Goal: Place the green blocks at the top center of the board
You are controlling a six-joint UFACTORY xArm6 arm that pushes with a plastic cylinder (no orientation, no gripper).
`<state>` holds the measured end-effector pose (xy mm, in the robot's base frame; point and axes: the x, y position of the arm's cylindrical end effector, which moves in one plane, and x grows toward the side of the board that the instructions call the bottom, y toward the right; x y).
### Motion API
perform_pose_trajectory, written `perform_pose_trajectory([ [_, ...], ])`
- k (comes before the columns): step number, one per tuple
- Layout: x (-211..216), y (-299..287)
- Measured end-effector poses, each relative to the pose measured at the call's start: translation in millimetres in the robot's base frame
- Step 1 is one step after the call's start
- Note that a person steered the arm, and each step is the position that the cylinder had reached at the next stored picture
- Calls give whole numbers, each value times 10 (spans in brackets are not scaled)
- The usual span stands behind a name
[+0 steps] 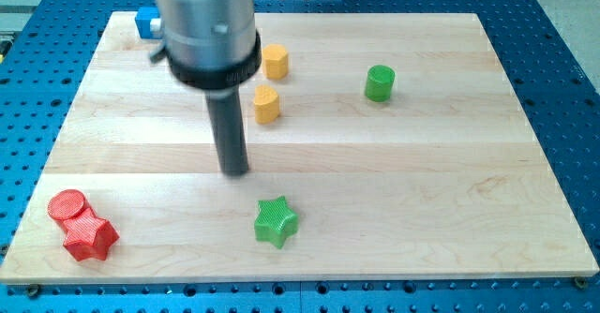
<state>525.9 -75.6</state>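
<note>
Green star (276,221) low centre; my tip (234,171) just above-left, apart; green cylinder (380,83) upper right; no claw fitted.

No readable text

No letters, numbers, labels or brand marks can be read — not on any block, nor anywhere around them.

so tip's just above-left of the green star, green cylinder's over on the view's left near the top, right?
Not quite: the camera view shows the green cylinder on the view's right near the top, not the left. The rest holds: my tip sits just above-left of the green star, not touching it.
</note>
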Motion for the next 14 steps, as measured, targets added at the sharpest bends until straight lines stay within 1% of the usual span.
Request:
perform_pose_trajectory([
  [1, 729, -6],
  [2, 931, 4],
  [3, 845, 21],
  [4, 695, 342],
  [5, 363, 698],
  [8, 268, 736],
  [9, 46, 764],
  [10, 82, 1051],
  [12, 98, 1973],
  [13, -125, 2154],
  [14, -645, 1985],
])
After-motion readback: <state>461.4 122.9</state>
